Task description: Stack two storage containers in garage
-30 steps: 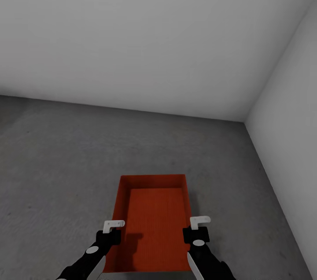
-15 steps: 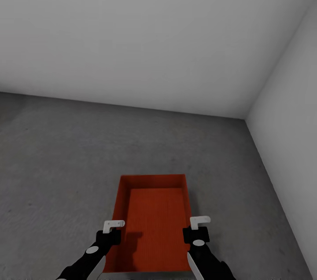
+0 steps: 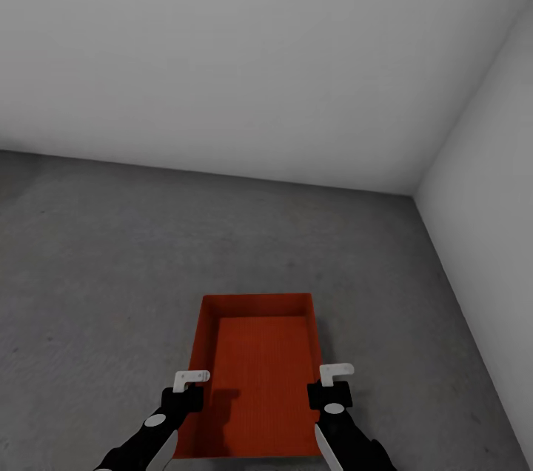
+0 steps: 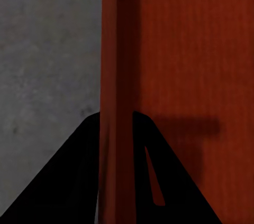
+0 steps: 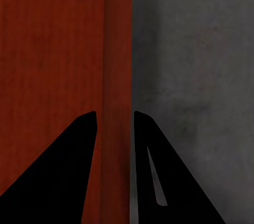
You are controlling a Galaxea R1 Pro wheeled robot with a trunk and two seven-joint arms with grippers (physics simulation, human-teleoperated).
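Both grippers, the left (image 3: 191, 381) and right (image 3: 334, 375), pinch the bin's (image 3: 255, 375) long walls at 9 and 3 o'clock, likely to carry it level above the garage floor (image 3: 111, 271) near the wall corner at 1 o'clock.

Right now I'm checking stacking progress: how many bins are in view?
1. The bin is held over the concrete floor, its side walls gripped by the left end effector and right end effector.

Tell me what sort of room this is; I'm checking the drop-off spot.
Probably a garage or bare utility room: rough grey concrete floor, plain white walls meeting in a corner, no furniture around the orange-red container.
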